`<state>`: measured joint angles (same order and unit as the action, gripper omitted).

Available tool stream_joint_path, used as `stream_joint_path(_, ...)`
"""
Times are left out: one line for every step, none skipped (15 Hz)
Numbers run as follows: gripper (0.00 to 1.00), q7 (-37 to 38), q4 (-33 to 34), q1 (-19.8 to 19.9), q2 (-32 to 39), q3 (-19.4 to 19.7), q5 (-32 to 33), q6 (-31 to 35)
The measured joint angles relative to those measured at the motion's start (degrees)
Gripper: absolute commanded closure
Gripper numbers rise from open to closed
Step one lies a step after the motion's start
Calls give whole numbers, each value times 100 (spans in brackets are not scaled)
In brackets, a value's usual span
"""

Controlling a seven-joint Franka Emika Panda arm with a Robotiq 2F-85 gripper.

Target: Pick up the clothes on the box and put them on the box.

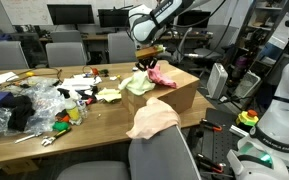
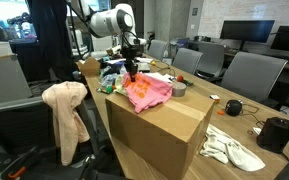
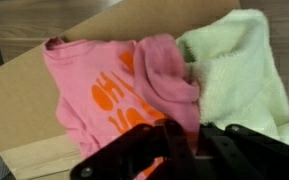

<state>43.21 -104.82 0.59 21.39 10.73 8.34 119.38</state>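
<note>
Two garments lie on top of the box [image 2: 169, 135], which stands on the table [image 1: 89, 130]: the salmon pink garment [image 3: 94, 85], spread with its orange print up, and the pale yellow-green garment [image 3: 234, 70], touching it along one edge. The tool [image 3: 184, 150] is clenched on a raised fold of the salmon pink garment, directly over the box top. The peach-beige garment [image 1: 154, 118] hangs over a chair back [image 1: 169, 160] just beside the box, while clear plastic bags [image 1: 29, 100] holding dark cloth crowd the table well apart from it.

Plastic bags [image 1: 29, 105], monitors [image 1: 69, 14], perhaps tape [image 2: 180, 89]
</note>
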Motion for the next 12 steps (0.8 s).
stream_joint_path(97,-1,-158,-74,-254,-59,14,-14)
stream_joint_path(97,-1,-309,-153,-517,-124,43,-53)
stream_joint_path(97,-1,-443,-221,-767,-200,68,-115)
stream_joint_path(97,-1,-563,-282,-1007,-289,113,-193)
stream_joint_path(97,3,-665,-339,-1231,-384,182,-286)
stream_joint_path(97,5,-747,-389,-1436,-485,252,-389)
stream_joint_path(97,6,-814,-431,-1615,-589,311,-488)
stream_joint_path(97,7,-866,-461,-1769,-694,372,-589)
stream_joint_path(97,6,-903,-478,-1891,-794,403,-688)
stream_joint_path(97,6,-924,-487,-1986,-894,423,-787)
stream_joint_path(97,4,-937,-493,-2059,-990,441,-882)
stream_joint_path(97,-2,-938,-499,-2109,-1076,461,-974)
